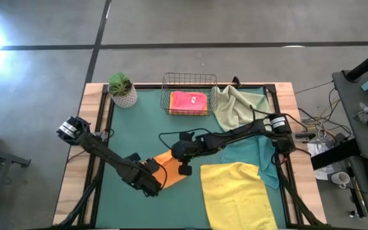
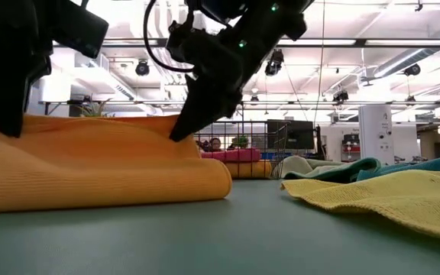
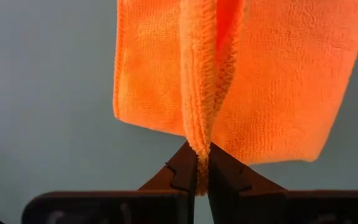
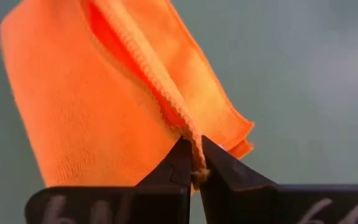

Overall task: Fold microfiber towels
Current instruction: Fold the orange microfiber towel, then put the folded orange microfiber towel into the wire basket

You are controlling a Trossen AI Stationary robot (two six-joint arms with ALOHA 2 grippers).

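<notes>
- The left gripper (image 3: 202,174) is low over the near-left part of the counter (image 1: 139,128), its fingers pinched together on the hemmed edge of the orange towel (image 1: 169,168).
- The right gripper (image 4: 194,169) reaches in from the right side to the middle of the counter and is clamped on another edge of the same orange towel; its wrist view shows the hem caught between the finger tips.
- The orange towel lies partly folded on the green mat, between the two grippers; in the low view it forms a rolled, doubled layer resting on the surface.
- A yellow towel (image 1: 238,191) lies spread on the near-right part of the counter, just beside the orange one but apart from it.
- A teal towel (image 1: 254,153) lies under the right arm, touching the yellow towel's far edge.
- A pale sage towel (image 1: 235,105) is bunched at the far right, just beside a wire basket (image 1: 189,80).
- A pink towel (image 1: 189,101) lies folded in the basket on top of another orange cloth.
- A potted plant (image 1: 121,89) stands at the far-left corner.
</notes>
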